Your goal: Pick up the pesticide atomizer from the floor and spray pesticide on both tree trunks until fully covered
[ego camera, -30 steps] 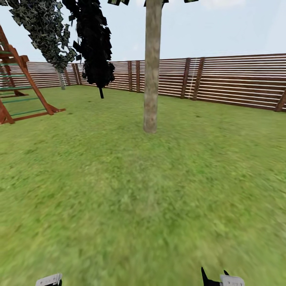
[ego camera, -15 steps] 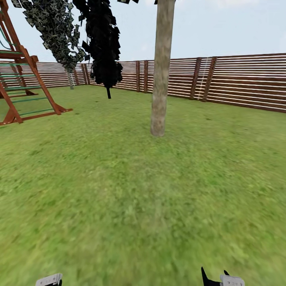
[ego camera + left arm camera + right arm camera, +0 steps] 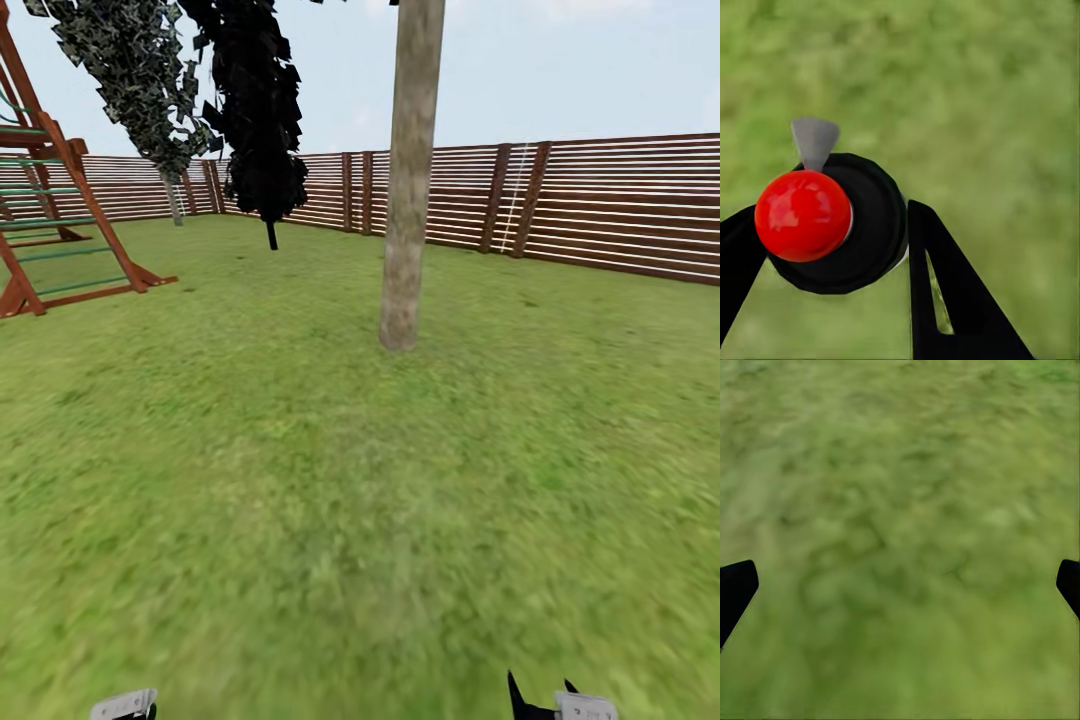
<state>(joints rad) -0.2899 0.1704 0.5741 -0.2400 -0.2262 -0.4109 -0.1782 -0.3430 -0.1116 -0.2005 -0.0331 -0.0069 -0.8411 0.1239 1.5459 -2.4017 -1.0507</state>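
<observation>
The left gripper (image 3: 832, 247) was pinching the atomizer (image 3: 832, 221); the right gripper (image 3: 900, 585) was spread. The tree trunk (image 3: 408, 190), upper centre, looked unsprayed.

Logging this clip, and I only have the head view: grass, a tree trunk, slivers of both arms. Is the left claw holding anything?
Observer: Yes, the left claw is shut on the sprayer, which has a round black body.
Operator: Any detail on its top?
Observer: There is a red ball with a grey nozzle beside it.
Operator: And the right claw?
Observer: The right claw is open wide with nothing in it, and grass lies beyond it.
</observation>
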